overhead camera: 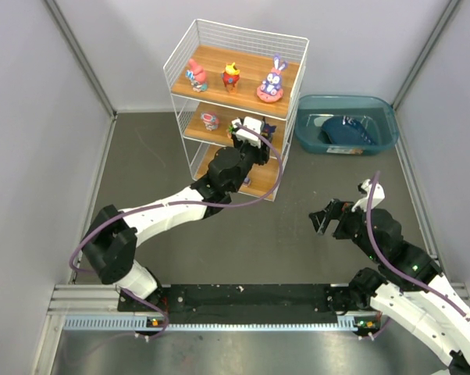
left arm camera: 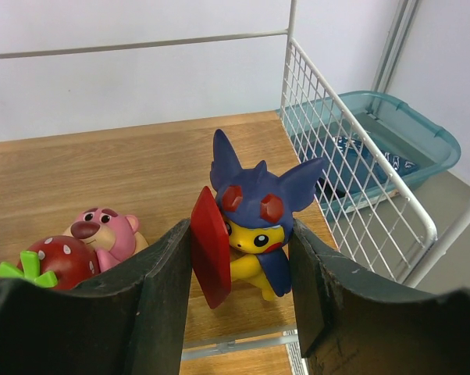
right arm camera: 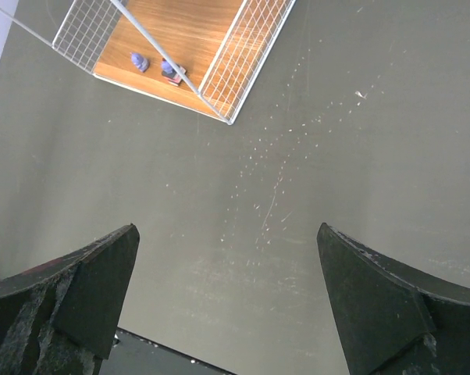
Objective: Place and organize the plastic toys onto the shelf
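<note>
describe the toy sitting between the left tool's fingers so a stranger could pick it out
Find the white wire shelf with wooden tiers; the left tool reaches into its middle tier. Between its fingers stands a yellow figurine. Unlike the pink bear and strawberry beside it, it wears a dark blue eared hood with red eyes and carries a red gem.

The shelf pairs white coated wire with matt wood-grain boards. The toys are smooth, glossy plastic. The bin is translucent teal plastic. The grey tabletop looks matt and scratched.
</note>
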### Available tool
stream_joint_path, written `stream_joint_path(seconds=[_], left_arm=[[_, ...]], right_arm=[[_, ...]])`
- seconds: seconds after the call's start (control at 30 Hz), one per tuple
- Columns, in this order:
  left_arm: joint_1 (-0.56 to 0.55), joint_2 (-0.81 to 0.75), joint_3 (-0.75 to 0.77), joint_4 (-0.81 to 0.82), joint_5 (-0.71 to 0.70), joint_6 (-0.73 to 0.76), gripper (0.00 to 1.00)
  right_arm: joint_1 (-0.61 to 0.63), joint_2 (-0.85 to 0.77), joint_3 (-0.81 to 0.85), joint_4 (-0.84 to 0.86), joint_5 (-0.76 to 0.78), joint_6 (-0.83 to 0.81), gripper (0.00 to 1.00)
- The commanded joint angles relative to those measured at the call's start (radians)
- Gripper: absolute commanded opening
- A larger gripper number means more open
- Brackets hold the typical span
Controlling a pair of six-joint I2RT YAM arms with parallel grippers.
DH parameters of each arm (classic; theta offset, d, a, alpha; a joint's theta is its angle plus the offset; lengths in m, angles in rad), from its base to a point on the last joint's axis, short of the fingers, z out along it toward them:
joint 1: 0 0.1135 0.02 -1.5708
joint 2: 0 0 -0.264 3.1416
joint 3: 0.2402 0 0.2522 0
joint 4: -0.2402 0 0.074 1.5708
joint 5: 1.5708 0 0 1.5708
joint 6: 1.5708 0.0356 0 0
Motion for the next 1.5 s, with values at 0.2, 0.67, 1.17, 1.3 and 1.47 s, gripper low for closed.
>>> stream_joint_path(seconds=[0.2,0.67,1.17,1.3,1.47], left_arm=[[0.010,0.001,0.034,0.082,0.027,-0.051,0.00],[0.010,0.025,0.029,0.090,0.032,-0.053,0.07],[0.011,0.033,0.024,0.087,0.047,-0.050,0.45],[0.013,0.030,0.018,0.088,0.043,-0.053,0.57],[0.011,0.027,0.014,0.090,0.041,-0.048,0.62]], right_arm=[[-0.012,-0.001,0.034,-0.012,0.034,-0.007,0.99],[-0.012,-0.002,0.028,-0.023,0.040,0.000,0.99],[-0.010,-0.002,0.025,-0.025,0.043,0.000,0.99],[-0.012,-0.002,0.025,-0.025,0.043,-0.001,0.99],[-0.010,-0.002,0.023,-0.025,0.042,0.000,0.99]])
